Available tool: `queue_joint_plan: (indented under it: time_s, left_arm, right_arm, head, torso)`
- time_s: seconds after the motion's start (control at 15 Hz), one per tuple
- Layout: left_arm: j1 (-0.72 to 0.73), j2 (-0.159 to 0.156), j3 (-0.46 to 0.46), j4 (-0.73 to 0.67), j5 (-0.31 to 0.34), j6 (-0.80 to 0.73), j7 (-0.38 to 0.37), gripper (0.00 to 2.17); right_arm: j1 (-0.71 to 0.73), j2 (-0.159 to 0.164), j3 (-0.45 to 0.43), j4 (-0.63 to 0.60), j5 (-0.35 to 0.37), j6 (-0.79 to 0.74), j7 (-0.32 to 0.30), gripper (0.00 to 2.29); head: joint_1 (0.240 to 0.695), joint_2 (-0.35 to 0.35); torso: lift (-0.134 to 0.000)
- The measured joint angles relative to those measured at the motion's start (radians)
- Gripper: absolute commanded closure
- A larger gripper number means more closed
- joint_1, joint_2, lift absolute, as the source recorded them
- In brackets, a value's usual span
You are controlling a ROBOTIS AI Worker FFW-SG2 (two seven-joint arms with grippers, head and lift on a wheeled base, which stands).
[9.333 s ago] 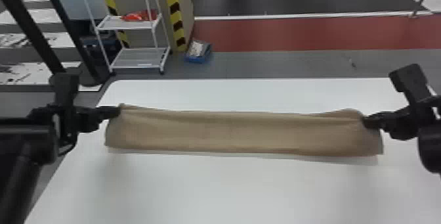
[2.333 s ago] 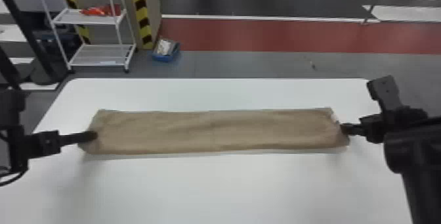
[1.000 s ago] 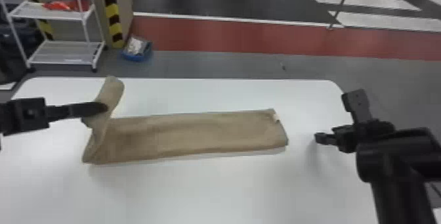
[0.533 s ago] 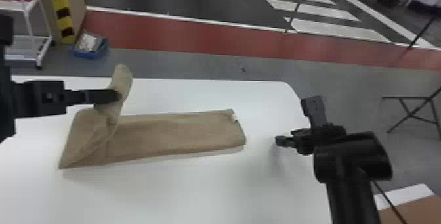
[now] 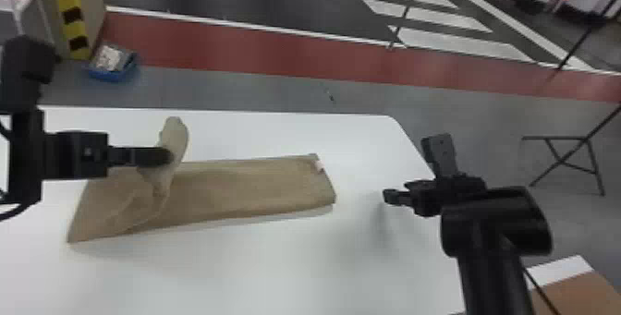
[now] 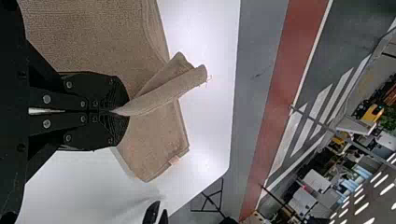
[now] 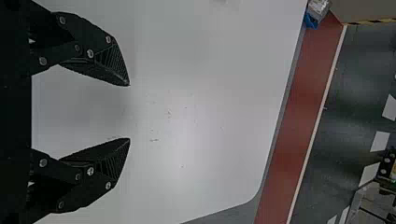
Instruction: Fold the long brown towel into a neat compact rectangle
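Observation:
In the head view the long brown towel (image 5: 249, 187) lies on the white table, its left end raised and turned over toward the right. My left gripper (image 5: 164, 157) holds that raised end above the towel's left part. The left wrist view has the left gripper (image 6: 119, 111) shut on the rolled-looking edge of the towel (image 6: 161, 95), with a pale tag at the towel's far end. My right gripper (image 5: 392, 197) stands over the table, to the right of the towel and apart from it. In the right wrist view the right gripper (image 7: 129, 112) is open, with only tabletop between its fingers.
The white table (image 5: 258, 272) has its far right corner between the towel and the right arm. Beyond it on the floor are a blue box (image 5: 112, 63), a striped post and a folding stand (image 5: 561, 152). A brown and white surface (image 5: 577, 286) is at the lower right.
My left gripper has lifted the towel's left end and carried it rightward over the rest. The right gripper has let go of the other end and stands clear. The head view has turned right.

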Motion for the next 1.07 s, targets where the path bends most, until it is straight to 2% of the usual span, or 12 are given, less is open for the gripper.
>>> queue_joint_plan:
  time_s: [0.4, 0.6, 1.07]
  left_arm:
    - [-0.001, 0.000, -0.002, 0.024, 0.024, -0.041, 0.077, 1.78]
    - [-0.019, 0.000, 0.007, 0.036, 0.075, -0.087, 0.131, 1.78]
    - [-0.046, 0.000, 0.109, -0.006, 0.136, -0.089, 0.163, 1.78]
  right_arm:
    - [0.019, -0.001, -0.012, -0.027, -0.003, 0.020, 0.006, 0.55]
    - [0.027, -0.001, -0.012, -0.047, -0.003, 0.037, 0.010, 0.55]
    - [0.040, -0.004, -0.015, -0.063, -0.003, 0.050, 0.013, 0.55]
  head:
    - [0.695, -0.350]
    - [0.695, -0.350]
    - [0.695, -0.348]
  torso:
    - [-0.124]
    - [-0.124]
    - [-0.124]
